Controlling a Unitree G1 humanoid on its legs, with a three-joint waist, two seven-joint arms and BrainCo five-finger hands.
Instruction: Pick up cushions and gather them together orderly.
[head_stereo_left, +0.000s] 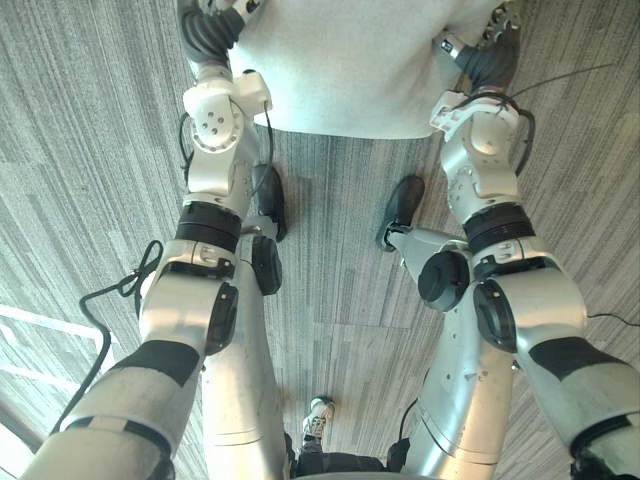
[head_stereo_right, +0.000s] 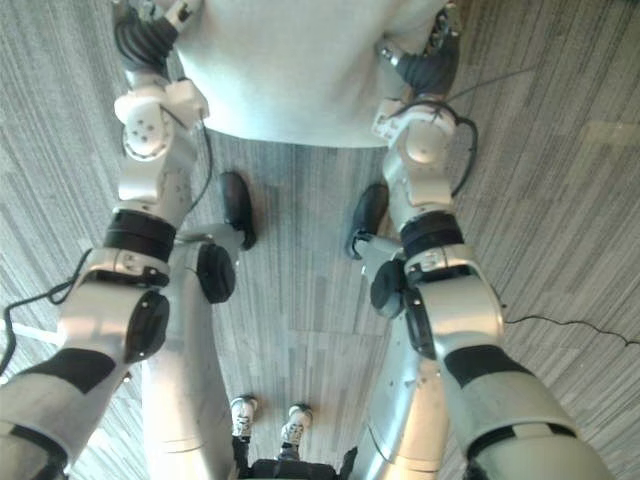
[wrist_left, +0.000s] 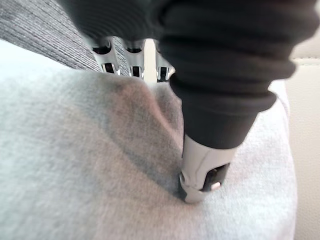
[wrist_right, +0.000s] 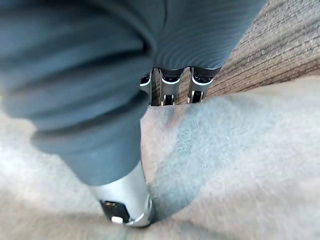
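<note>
A large light grey cushion (head_stereo_left: 350, 70) is held out in front of me above the floor, between both hands. My left hand (head_stereo_left: 215, 25) grips its left edge. In the left wrist view its thumb (wrist_left: 200, 175) presses into the top of the cushion (wrist_left: 75, 165) while its fingers (wrist_left: 107, 52) curl under the edge. My right hand (head_stereo_left: 490, 50) grips the cushion's right edge the same way: the thumb (wrist_right: 127, 205) digs into the fabric (wrist_right: 240, 165) and the fingers (wrist_right: 170, 85) wrap below it.
Grey striped carpet (head_stereo_left: 330, 290) lies below. A person's shoes (head_stereo_right: 240, 412) stand close behind me. A cream surface (wrist_left: 307, 125) shows beside the cushion in the left wrist view. Pale floor lines (head_stereo_left: 40, 330) run at the lower left.
</note>
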